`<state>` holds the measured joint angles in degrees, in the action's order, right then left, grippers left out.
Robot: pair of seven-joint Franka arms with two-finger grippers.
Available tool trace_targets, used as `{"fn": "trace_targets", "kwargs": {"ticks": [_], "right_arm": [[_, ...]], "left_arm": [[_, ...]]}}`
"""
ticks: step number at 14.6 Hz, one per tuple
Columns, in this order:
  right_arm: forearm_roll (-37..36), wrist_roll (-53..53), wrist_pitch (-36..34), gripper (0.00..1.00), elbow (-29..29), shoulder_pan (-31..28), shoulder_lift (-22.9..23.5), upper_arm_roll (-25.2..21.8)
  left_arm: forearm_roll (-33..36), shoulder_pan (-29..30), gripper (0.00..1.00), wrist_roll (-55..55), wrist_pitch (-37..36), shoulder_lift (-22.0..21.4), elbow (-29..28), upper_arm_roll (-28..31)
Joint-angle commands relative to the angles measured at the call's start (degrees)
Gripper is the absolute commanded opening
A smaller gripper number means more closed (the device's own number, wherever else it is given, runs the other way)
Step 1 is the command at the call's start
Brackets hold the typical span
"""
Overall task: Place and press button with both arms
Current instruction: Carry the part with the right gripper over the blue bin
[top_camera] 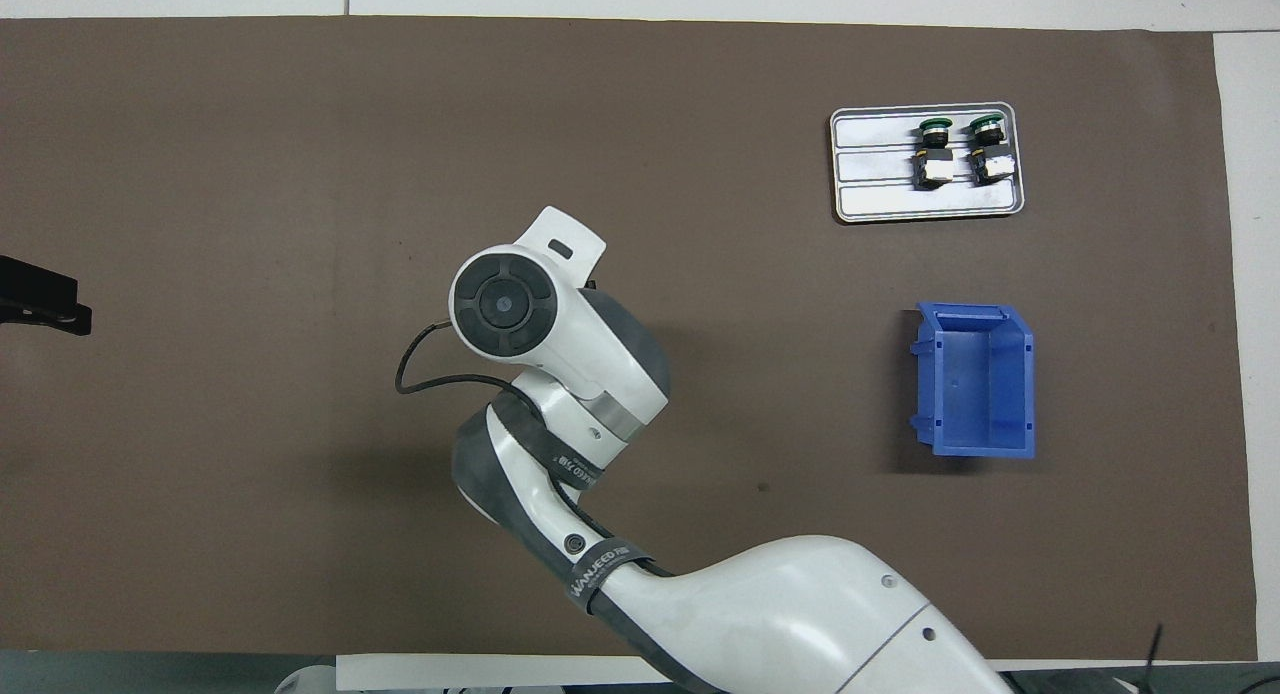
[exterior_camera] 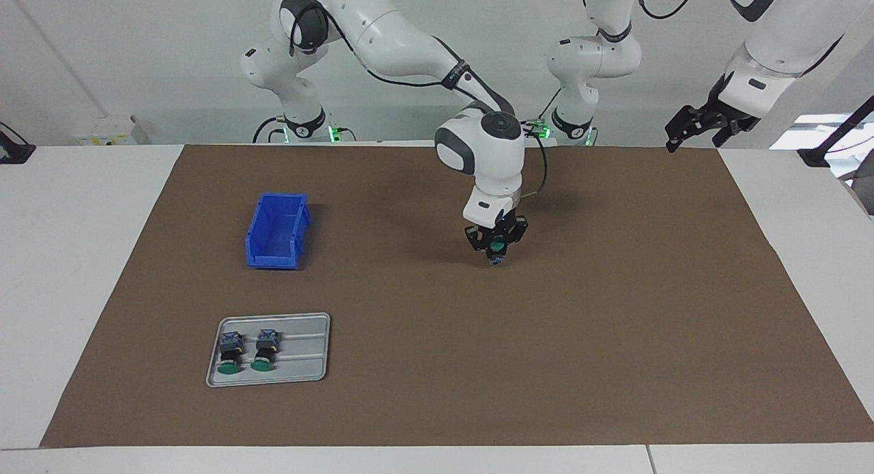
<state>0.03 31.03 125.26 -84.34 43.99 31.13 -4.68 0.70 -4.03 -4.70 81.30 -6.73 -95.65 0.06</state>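
A button (exterior_camera: 498, 247) with a green cap is held between the fingertips of my right gripper (exterior_camera: 497, 250), which is shut on it. The gripper points straight down, low over the middle of the brown mat (exterior_camera: 614, 324), and I cannot tell whether the button's lower end touches the mat. In the overhead view the right arm's wrist (top_camera: 505, 304) hides both gripper and button. My left gripper (exterior_camera: 695, 141) waits open and empty, raised at the left arm's end of the table. Only its dark tip (top_camera: 45, 309) shows in the overhead view.
A grey tray (exterior_camera: 300, 365) (top_camera: 880, 199) toward the right arm's end holds two more green-capped buttons (exterior_camera: 229, 354) (exterior_camera: 264, 351) side by side. A blue open bin (exterior_camera: 276, 231) (top_camera: 975, 379) stands nearer to the robots than the tray.
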Motion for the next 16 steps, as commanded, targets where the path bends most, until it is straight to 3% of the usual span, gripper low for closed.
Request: {"fn": "trace_targets", "kwargs": {"ticks": [1, 4, 8, 12, 16], "right_arm": [[-0.3, -5.1, -1.8, 0.0, -10.1, -7.7, -11.7, 0.9], [-0.4, -9.9, -1.5, 0.0, -23.6, -17.7, -23.7, 0.8], [-0.3, -26.0, -3.1, 0.0, -32.4, -32.9, -32.6, 0.9], [-0.2, -28.1, 0.9, 0.0, -40.9, -38.0, -36.0, 0.9], [0.5, -27.8, 2.5, 0.0, -45.0, -38.1, -36.2, 0.9]], "left_arm": [[1.1, 0.0, 1.0, 0.2, 0.3, -0.1, -0.2, -0.2], [1.1, 0.0, 1.0, 0.6, 0.5, -0.3, -0.6, -0.2], [1.1, 0.0, 1.0, 0.6, 0.5, -0.4, -0.8, 0.0], [1.1, 0.4, 1.0, 0.6, 0.4, -0.4, -0.8, 0.0], [1.1, 0.4, 1.0, 0.1, 0.0, -0.4, -0.8, 0.0]]}}
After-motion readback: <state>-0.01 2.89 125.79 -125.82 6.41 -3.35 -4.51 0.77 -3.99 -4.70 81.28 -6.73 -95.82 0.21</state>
